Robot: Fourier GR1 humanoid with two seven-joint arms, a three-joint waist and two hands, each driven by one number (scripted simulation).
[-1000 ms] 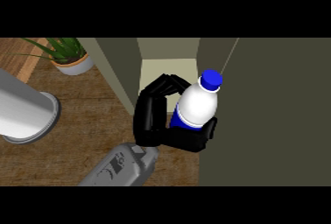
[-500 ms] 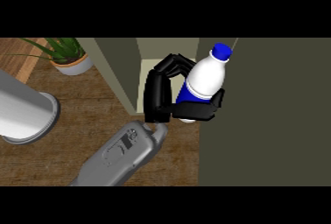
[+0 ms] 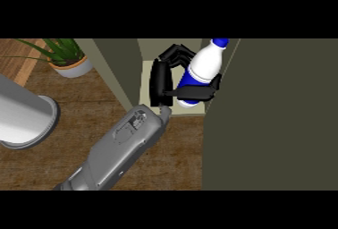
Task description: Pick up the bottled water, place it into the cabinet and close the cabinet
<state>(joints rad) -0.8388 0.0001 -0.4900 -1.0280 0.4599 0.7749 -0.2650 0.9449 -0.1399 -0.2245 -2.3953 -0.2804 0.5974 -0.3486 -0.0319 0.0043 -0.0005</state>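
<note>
The bottled water [image 3: 202, 66] is white with a blue cap and a blue band. It is held aloft, tilted with its cap up and to the right. My left hand [image 3: 158, 85] is shut on it: the fingers curl round its far side and the thumb crosses its lower part. Hand and bottle are inside the opening of the cabinet [image 3: 149, 96], over its pale shelf. The cabinet's dark olive door [image 3: 271, 112] stands just right of the bottle and fills the right side of the view. My grey forearm runs in from the lower left. The right hand does not show.
A potted plant [image 3: 69, 60] in a pale pot stands at the back left. A large grey cylinder [image 3: 23, 118] lies at the left edge. The wooden counter [image 3: 178, 152] shows around my forearm. The cabinet's left wall [image 3: 119, 71] is close to my hand.
My left hand has carried the bottle farther away and slightly right, deeper into the cabinet opening. The bottle still leans to the right.
</note>
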